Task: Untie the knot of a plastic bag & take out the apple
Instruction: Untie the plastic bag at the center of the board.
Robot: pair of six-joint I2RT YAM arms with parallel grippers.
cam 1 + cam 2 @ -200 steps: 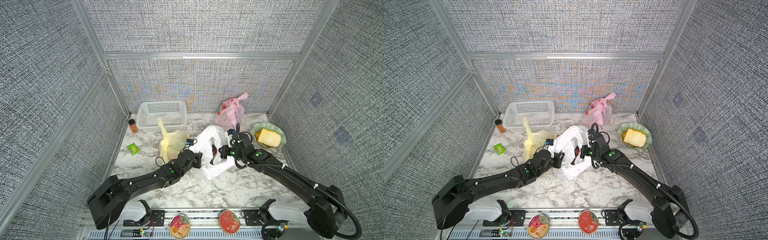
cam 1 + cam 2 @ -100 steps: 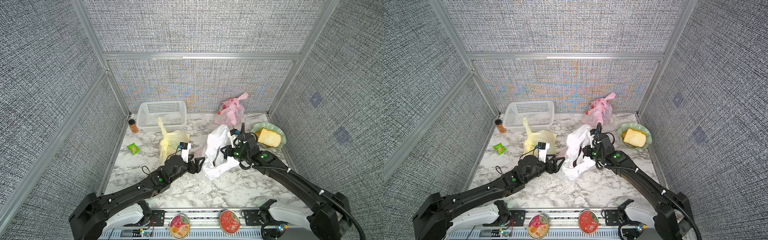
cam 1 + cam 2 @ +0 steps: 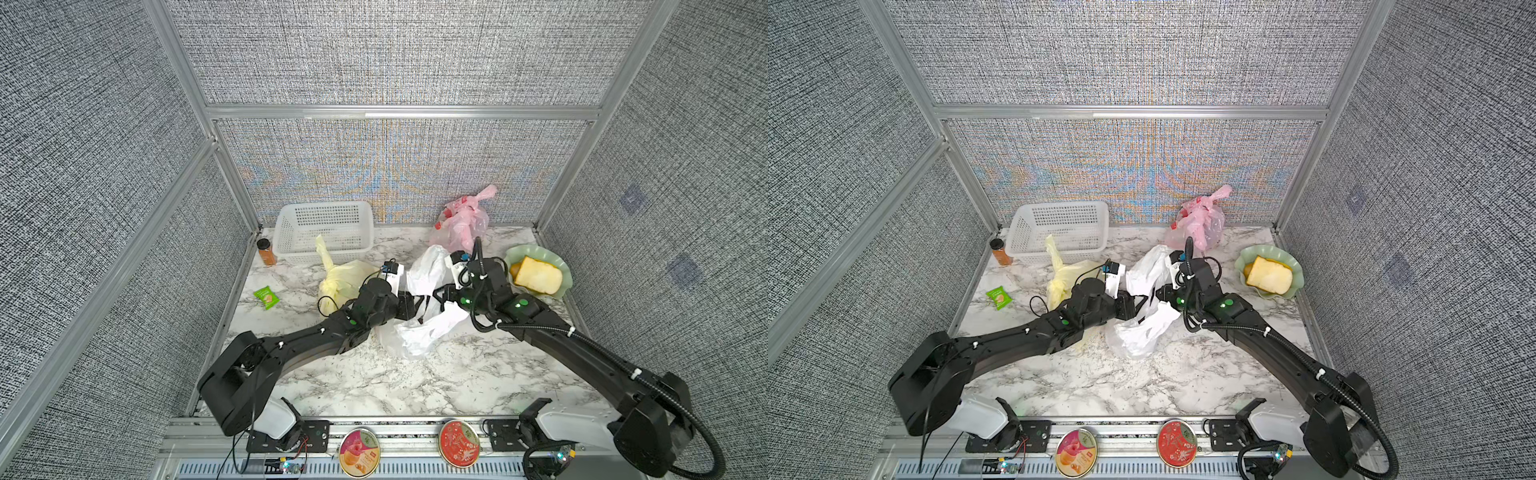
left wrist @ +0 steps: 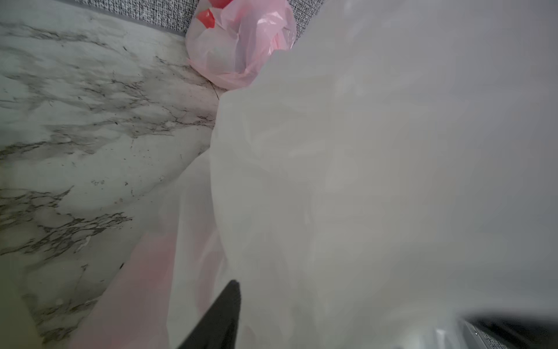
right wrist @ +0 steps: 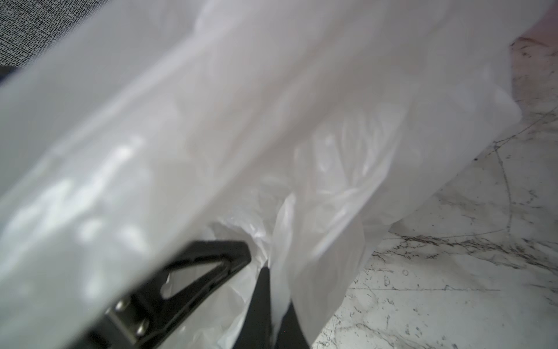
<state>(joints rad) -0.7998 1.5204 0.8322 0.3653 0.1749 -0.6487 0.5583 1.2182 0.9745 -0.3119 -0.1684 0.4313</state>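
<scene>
No legible words or numbers, pale script on the red round lid (image 3: pixel 459 442) too small to read, printing on the pink round lid (image 3: pixel 359 453) likewise, marks on the green packet (image 3: pixel 266 297) unreadable, red print on the pink bag (image 3: pixel 461 220) crumpled, illegible

Left arm (image 3: pixel 299 345): black links were seen, one green light, white cable ties | Right arm (image 3: pixel 582 353): black — two green lights, ribbed black hose clipped alongside | Bases (image 3: pixel 272 417): white shells were noted | Right finger (image 5: pixel 217 246): black, triangular cut-out, two screws
</scene>
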